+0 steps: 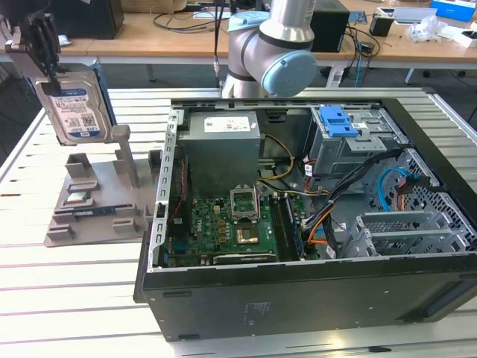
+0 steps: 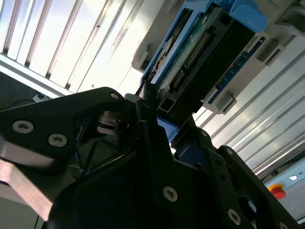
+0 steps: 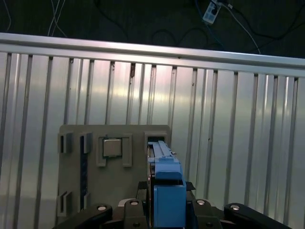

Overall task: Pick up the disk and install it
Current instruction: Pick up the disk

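The disk [image 1: 74, 108], a silver hard drive with a blue-and-white label and blue side rails, hangs upright in the air at the exterior view's left. My gripper [image 1: 51, 78] is shut on its upper edge. It sits a little above the grey holder stand [image 1: 97, 201] on the slatted table. In the second wrist view the disk [image 2: 200, 52] shows its connector edge, with the black fingers [image 2: 147, 124] of the gripper [image 2: 164, 112] clamped on it. In the first wrist view the disk's blue rail [image 3: 164, 162] runs between the gripper [image 3: 167, 191] fingers, over the stand [image 3: 119, 176].
An open computer case [image 1: 160, 216] lies at the exterior view's right, holding a grey power-supply box [image 1: 223, 142], a motherboard [image 1: 231, 224] and a metal drive cage with a blue latch [image 1: 339, 123]. The stand holds a processor chip [image 3: 112, 147]. Desks with cables stand behind.
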`<state>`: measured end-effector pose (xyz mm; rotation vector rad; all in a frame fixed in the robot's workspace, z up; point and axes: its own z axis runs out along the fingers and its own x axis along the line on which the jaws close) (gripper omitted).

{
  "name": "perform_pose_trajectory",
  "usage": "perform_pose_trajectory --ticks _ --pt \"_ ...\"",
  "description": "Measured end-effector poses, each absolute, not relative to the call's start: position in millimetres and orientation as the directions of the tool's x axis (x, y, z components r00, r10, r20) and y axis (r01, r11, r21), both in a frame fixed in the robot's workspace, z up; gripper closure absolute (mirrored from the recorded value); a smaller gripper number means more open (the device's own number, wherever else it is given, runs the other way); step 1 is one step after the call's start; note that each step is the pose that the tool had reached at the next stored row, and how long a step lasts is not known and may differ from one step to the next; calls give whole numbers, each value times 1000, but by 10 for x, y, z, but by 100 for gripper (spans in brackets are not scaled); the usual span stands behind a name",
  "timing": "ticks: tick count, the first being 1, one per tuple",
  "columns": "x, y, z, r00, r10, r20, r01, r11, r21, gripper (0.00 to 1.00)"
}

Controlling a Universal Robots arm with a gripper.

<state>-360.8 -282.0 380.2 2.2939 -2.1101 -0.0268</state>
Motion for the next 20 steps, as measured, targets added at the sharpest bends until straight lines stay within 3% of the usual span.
perform_pose_trajectory --ticks 20 --pt "-3608 -2819 4233 83 -997 4 -996 -83 30 64"
